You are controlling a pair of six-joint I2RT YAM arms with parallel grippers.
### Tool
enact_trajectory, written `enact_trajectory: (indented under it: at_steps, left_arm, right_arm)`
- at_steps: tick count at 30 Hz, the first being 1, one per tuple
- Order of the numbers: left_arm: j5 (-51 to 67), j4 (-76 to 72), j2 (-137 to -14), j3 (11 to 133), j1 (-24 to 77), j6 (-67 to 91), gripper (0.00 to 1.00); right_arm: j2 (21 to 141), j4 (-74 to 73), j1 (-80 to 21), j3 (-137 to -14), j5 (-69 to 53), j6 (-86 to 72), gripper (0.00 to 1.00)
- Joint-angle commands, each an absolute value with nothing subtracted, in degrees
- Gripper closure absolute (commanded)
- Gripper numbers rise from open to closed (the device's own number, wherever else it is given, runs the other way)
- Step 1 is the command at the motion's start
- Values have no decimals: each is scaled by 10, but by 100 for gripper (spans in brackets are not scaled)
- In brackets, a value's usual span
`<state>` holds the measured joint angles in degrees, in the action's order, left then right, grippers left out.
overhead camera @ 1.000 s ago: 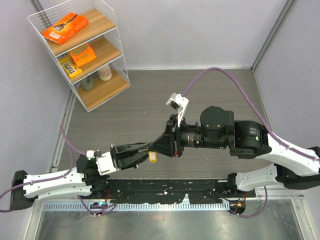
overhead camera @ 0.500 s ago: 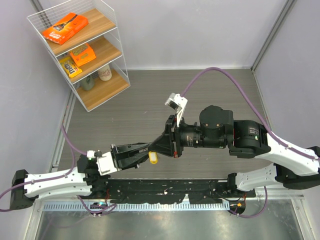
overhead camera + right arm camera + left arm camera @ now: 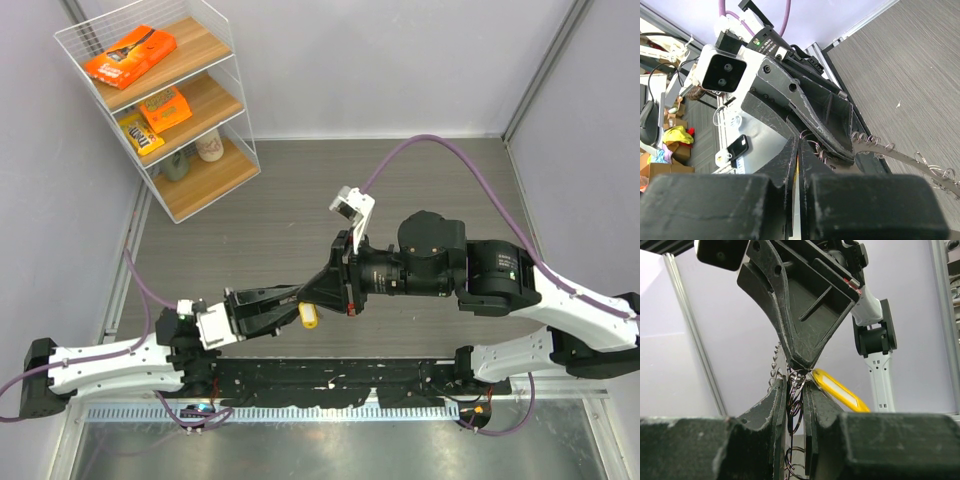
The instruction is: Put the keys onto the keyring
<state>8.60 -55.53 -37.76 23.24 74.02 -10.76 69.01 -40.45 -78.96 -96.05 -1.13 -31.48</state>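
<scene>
Keyring: wire loops held in mid-air above the surface, clamped in the narrow left pincer. The right pincer is fully closed, tips touching the loops' top; yellow tag alongside.

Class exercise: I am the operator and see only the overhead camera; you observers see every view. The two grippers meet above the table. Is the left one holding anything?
Observer: Yes. The left wrist view shows the left gripper shut on wire loops of the keyring.
Operator: And the other one?
Observer: The right gripper is shut, tips at a small loop beside the yellow tag; whether it grips that loop is unclear.
Operator: The rest of the keyring?
Observer: In the right wrist view it trails rightward as a strand strung with loops.
</scene>
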Motion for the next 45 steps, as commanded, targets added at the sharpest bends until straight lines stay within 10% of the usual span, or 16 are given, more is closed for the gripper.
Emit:
enact_trajectory:
  at_steps: [1,21,32,45]
  left_arm:
    - [51,-524,-386,262,740,-119,100]
    - [40,-434,-374,294,741,-115,100]
    - [-68,-287,-323,308,741,-98,100]
    - [-220,22,-241,368,740,20,100]
  right_arm:
    - [693,-374,-797,-975,-21,-317,93]
    - [626,-373,-797,-895,32,-314,94]
    - [500,-377,-795,-671,34,-294,60]
    - [459,-270,-796,-373,27,-425,52]
